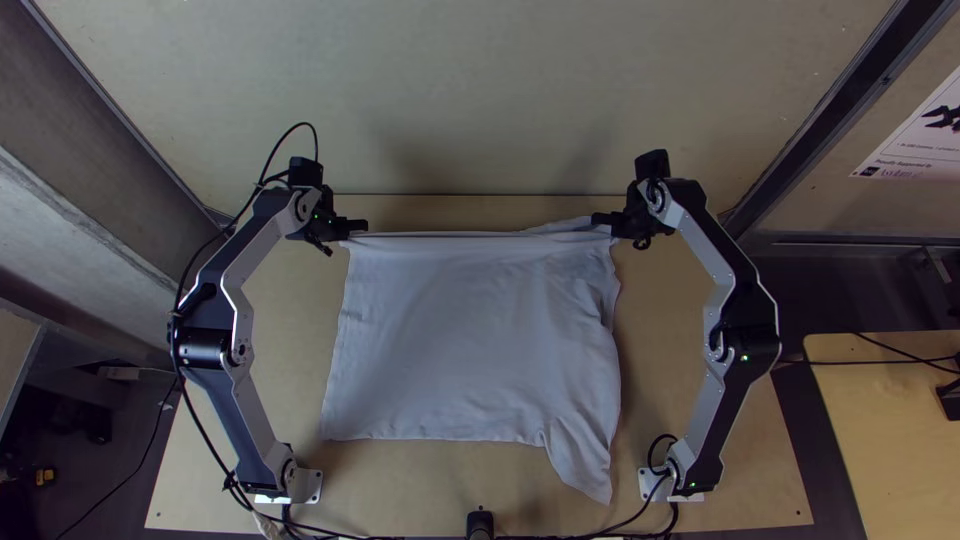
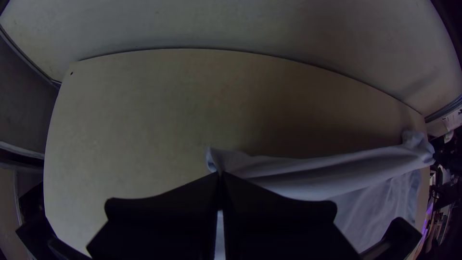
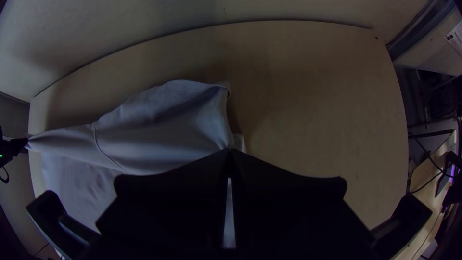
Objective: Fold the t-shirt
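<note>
The pale t-shirt (image 1: 470, 330) lies spread on the table, its far edge pulled straight between the grippers and one near corner trailing toward the right arm's base. At its far left corner, my left gripper (image 1: 355, 227) is shut on the cloth; in the left wrist view the tips of the left gripper (image 2: 220, 174) pinch the t-shirt (image 2: 308, 180). My right gripper (image 1: 603, 219) is shut on the far right part. In the right wrist view, the right gripper (image 3: 230, 151) grips the t-shirt (image 3: 159, 125), with a flap of cloth lying beyond the fingertips.
Bare wooden table (image 1: 290, 330) borders the cloth, with a wall (image 1: 480, 100) behind its far edge. Black cables run along the left arm and the table's near edge. A second wooden table (image 1: 890, 420) stands at the right.
</note>
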Controlling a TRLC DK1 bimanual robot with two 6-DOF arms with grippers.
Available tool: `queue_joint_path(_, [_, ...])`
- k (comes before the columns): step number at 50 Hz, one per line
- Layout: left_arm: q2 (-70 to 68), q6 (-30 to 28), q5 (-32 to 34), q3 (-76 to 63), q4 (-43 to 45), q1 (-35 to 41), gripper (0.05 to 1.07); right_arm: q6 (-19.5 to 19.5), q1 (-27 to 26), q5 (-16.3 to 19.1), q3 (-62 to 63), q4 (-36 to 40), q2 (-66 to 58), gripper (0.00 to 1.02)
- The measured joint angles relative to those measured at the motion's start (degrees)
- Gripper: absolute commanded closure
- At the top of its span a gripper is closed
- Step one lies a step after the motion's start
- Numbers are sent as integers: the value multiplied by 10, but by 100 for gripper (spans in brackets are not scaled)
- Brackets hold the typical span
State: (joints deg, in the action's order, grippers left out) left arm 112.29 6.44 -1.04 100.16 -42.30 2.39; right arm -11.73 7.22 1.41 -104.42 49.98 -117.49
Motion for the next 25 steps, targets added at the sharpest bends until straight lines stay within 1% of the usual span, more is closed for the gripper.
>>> queue_joint_path(25, [-116,0,0,-180,52,1,105,0,25,-2,240,-54,166,100])
